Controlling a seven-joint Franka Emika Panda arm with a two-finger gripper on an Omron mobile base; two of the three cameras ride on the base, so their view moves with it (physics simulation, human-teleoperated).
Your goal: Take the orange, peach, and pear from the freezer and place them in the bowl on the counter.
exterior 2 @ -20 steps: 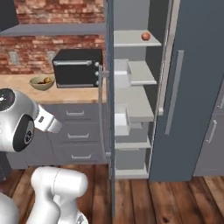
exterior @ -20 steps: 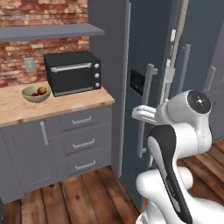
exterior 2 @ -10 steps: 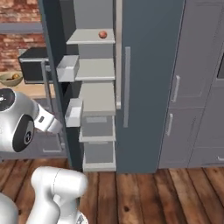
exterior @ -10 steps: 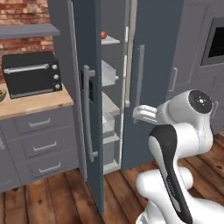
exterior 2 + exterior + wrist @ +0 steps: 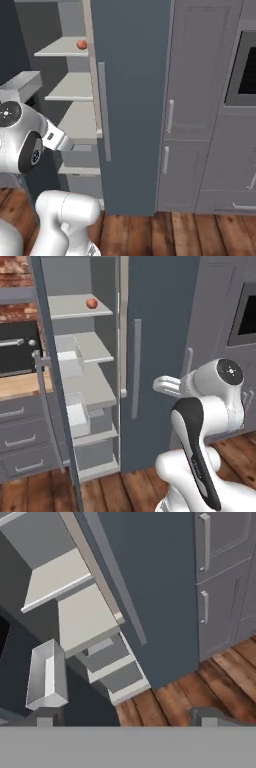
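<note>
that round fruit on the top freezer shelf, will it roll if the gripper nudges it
Probably yes. The fruit looks like a small ball resting on a flat shelf, and no lip is visible at the shelf's front edge. It sits near that edge, so a nudge might send it off. It likely needs a centred grip.

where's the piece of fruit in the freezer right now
The small round fruit sits alone on the top shelf of the open freezer, near that shelf's right front edge in the left base view. The right base view shows it beside the closed door's edge.
</note>
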